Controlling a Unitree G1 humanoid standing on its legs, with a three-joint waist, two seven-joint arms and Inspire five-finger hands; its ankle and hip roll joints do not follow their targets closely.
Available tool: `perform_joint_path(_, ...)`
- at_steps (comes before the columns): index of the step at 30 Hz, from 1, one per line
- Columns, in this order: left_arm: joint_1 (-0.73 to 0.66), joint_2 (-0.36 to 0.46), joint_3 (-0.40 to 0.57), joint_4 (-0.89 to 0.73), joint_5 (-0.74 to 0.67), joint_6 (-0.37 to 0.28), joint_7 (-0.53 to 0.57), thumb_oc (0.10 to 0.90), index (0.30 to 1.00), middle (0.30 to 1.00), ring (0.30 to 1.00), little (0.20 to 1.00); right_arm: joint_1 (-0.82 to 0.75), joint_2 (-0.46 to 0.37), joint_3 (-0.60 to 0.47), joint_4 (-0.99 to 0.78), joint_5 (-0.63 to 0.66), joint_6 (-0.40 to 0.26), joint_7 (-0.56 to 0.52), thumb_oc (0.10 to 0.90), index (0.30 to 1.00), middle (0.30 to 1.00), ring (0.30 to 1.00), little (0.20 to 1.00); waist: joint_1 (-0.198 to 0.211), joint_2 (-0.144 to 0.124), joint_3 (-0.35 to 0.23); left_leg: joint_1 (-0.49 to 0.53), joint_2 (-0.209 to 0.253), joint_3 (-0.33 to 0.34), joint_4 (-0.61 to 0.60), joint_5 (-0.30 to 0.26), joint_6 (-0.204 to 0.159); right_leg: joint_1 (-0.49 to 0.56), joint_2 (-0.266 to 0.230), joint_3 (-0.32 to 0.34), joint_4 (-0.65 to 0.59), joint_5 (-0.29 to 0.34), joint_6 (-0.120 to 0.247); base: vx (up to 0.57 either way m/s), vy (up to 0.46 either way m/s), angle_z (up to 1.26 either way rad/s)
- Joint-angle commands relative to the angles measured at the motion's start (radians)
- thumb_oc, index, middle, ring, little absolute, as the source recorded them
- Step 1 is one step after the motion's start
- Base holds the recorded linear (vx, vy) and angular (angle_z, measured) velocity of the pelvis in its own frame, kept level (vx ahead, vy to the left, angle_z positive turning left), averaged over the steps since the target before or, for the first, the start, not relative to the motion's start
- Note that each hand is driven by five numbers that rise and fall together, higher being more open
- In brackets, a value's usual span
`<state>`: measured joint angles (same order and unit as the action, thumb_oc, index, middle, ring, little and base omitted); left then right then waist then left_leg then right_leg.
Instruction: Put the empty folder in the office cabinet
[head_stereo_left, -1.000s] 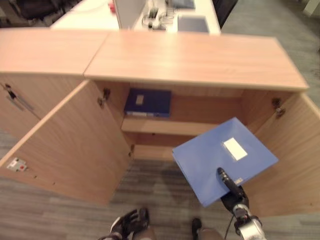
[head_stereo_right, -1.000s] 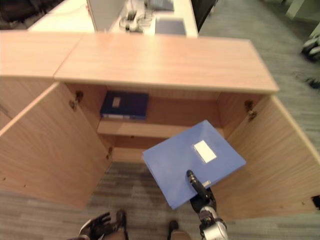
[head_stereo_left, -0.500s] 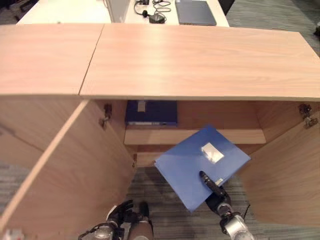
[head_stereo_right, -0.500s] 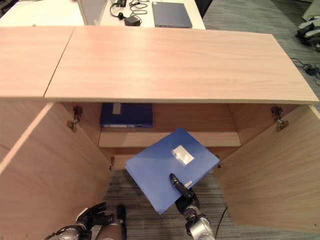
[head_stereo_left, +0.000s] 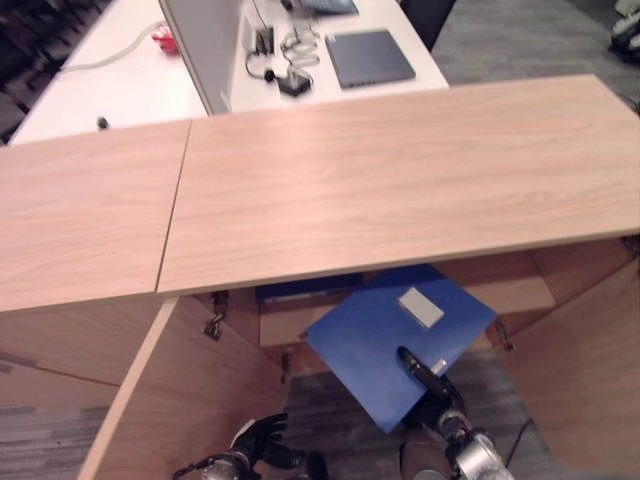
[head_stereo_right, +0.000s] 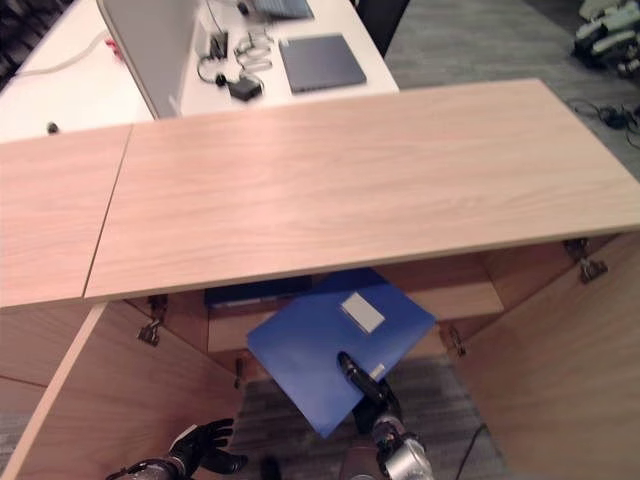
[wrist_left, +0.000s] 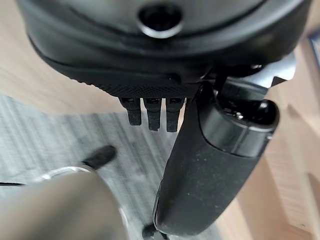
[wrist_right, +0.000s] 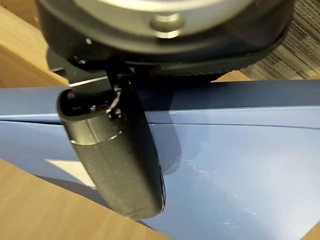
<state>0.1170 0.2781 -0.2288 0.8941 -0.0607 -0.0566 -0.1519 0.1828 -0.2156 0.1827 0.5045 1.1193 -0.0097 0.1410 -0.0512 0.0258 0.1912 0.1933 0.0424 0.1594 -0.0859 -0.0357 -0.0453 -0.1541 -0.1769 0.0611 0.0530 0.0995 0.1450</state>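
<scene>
A: We're over a light wood office cabinet (head_stereo_left: 400, 170), both doors swung open, grey striped carpet below. Behind it, a white desk (head_stereo_left: 130, 80) with one dark laptop (head_stereo_left: 370, 57) and a tangle of cables (head_stereo_left: 285, 60).

B: Count the folders?

A: Two. One blue folder (head_stereo_left: 385, 340) with a white label sits pinched in the right hand (head_stereo_left: 432, 385), thumb lying across its cover, far corner poking under the cabinet top toward the shelf. A second dark folder (head_stereo_left: 305, 291) lies flat on the shelf beyond that hand.

B: And the other hand?

A: The left hand (head_stereo_left: 255, 445) hangs low beside the left door, fingers loosely relaxed, holding nothing.
</scene>
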Motion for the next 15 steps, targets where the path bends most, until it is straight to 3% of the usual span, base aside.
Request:
perform_joint_path(1, 0.035, 0.084, 0.057, 0.165, 0.084, -0.043, -0.038, 0.800, 0.900, 0.900, 0.900, 0.900, -0.029, -0.036, -0.093, -0.186, 0.032, -0.047, 0.094, 0.400, 0.300, 0.300, 0.300, 0.300, -0.020, 0.046, -0.016, -0.017, 0.022, -0.008, 0.017, -0.014, -0.032, 0.086, -0.005, -0.045, -0.021, -0.081, 0.039, 0.09, -0.136, -0.33)
perform_joint_path(15, 0.067, 0.098, 0.025, 0.210, 0.131, -0.069, -0.090, 0.800, 0.900, 0.900, 0.900, 0.900, -0.127, -0.061, -0.224, -0.260, 0.081, -0.174, 0.062, 0.400, 0.300, 0.300, 0.300, 0.300, -0.001, 0.098, -0.044, -0.028, 0.119, -0.072, -0.001, 0.074, -0.108, 0.173, 0.049, -0.141, -0.045, -0.158, -0.006, 0.04, -0.117, 0.13)
